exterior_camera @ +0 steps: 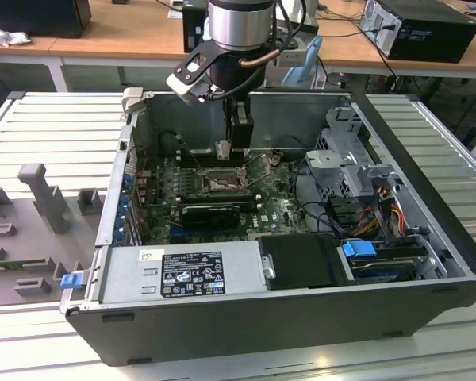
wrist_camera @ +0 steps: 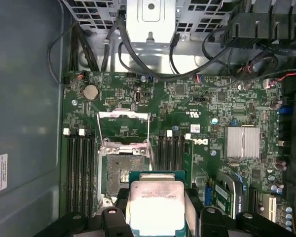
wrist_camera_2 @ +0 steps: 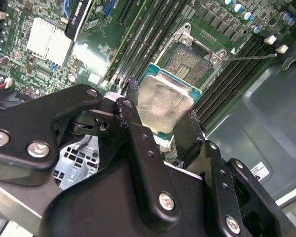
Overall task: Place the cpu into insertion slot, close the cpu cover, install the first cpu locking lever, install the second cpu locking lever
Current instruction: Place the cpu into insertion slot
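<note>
The first step is in hand: the cpu (wrist_camera_2: 163, 103) is clamped between the fingers (wrist_camera_2: 138, 133) of the gripper (wrist_camera_2: 160, 112) and held over the board (wrist_camera: 187, 98), close to the slot (wrist_camera_2: 195, 61) but not yet in it. In the first wrist view the cover (wrist_camera: 123, 123) is seen folded open beyond the slot. Seating, it is judged, calls for the cpu to be squared over the slot and lowered flat.
</note>
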